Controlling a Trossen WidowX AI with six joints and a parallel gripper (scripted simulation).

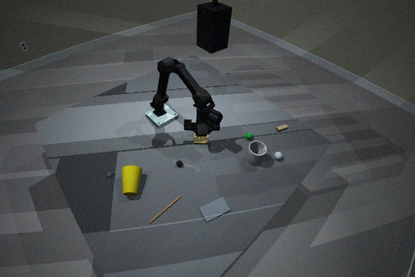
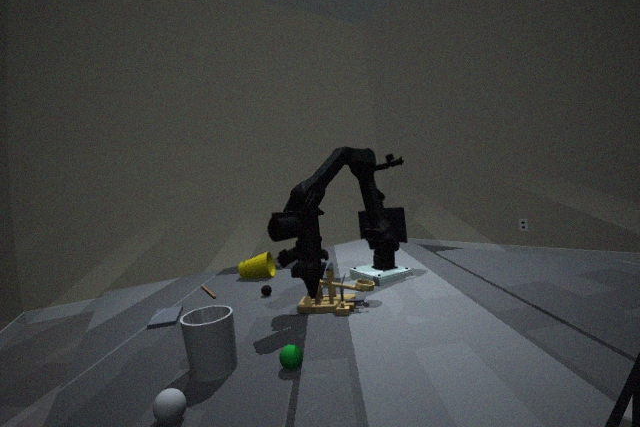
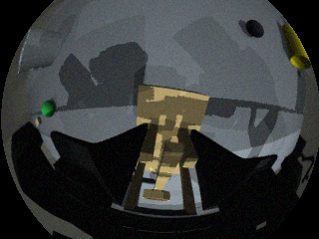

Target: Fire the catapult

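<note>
The tan wooden catapult [image 1: 201, 139] [image 2: 308, 305] [image 3: 171, 105] stands beneath my gripper [image 2: 313, 296] [image 3: 170, 128]. The fingertips are down at its base, one on each side, and look shut on it. The catapult's arm ends in a round cup [image 2: 364, 285] [image 3: 157, 194] on the side toward the robot base; no ball shows in it. The white mug [image 1: 256, 154] [image 2: 209, 350] [image 3: 44, 49] stands upright. A green ball [image 1: 249, 135] [image 2: 291, 356] [image 3: 48, 108] and a white ball [image 1: 278, 155] [image 2: 169, 405] lie near the mug. A black ball [image 1: 179, 163] [image 2: 266, 290] [image 3: 254, 28] lies apart.
A yellow cup [image 1: 131, 180] [image 2: 255, 266] [image 3: 294, 45] lies on its side. A wooden stick [image 1: 165, 209] [image 2: 208, 291] and a flat grey slab [image 1: 214, 209] [image 2: 165, 316] lie beyond. A small grey ball [image 1: 109, 174] is near the yellow cup. A small wooden block [image 1: 281, 128] lies behind the mug.
</note>
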